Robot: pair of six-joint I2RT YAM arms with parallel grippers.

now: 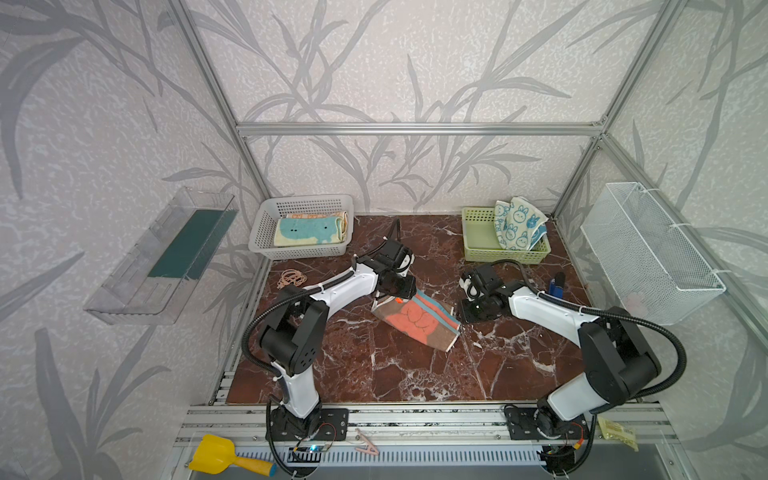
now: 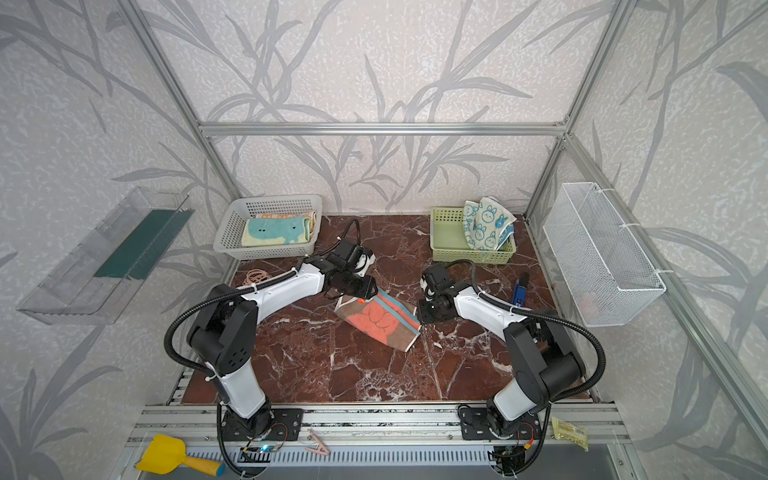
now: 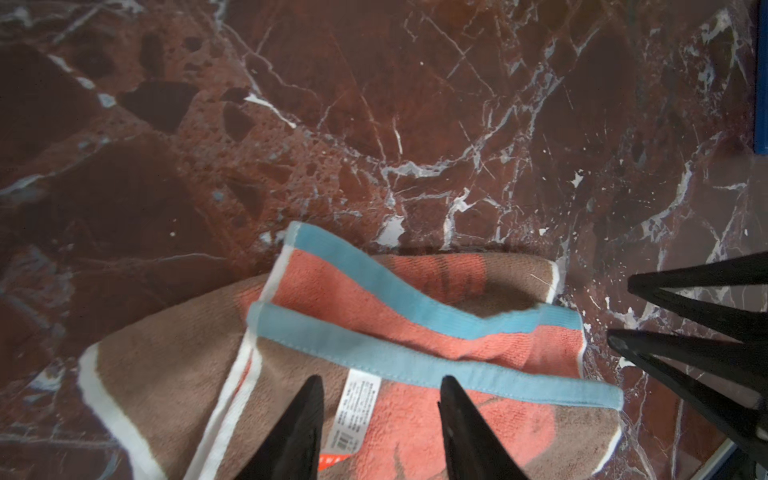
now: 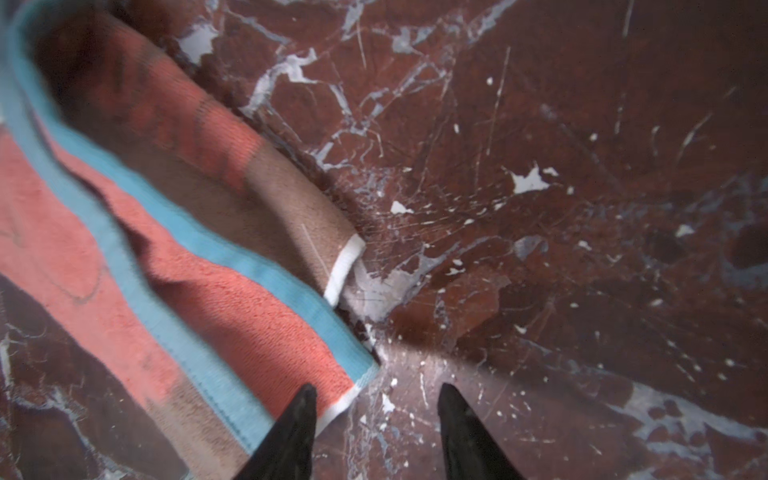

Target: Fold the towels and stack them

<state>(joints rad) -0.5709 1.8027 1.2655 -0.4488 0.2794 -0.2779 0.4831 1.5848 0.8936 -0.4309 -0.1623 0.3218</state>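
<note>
Half-folded brown towel [image 1: 415, 322] on the tabletop [image 1: 374, 374], with left claw [image 3: 381, 380] and right claw [image 4: 376, 386], both released, poised at opposite ends, apparently to pinch corners for the next fold.

Top cams overhead; wrist cams close-up, both on brown towel [image 3: 374, 316]

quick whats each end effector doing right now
left end effector: open, over the brown towel, holding nothing
right end effector: open, empty, at the towel's corner
</note>
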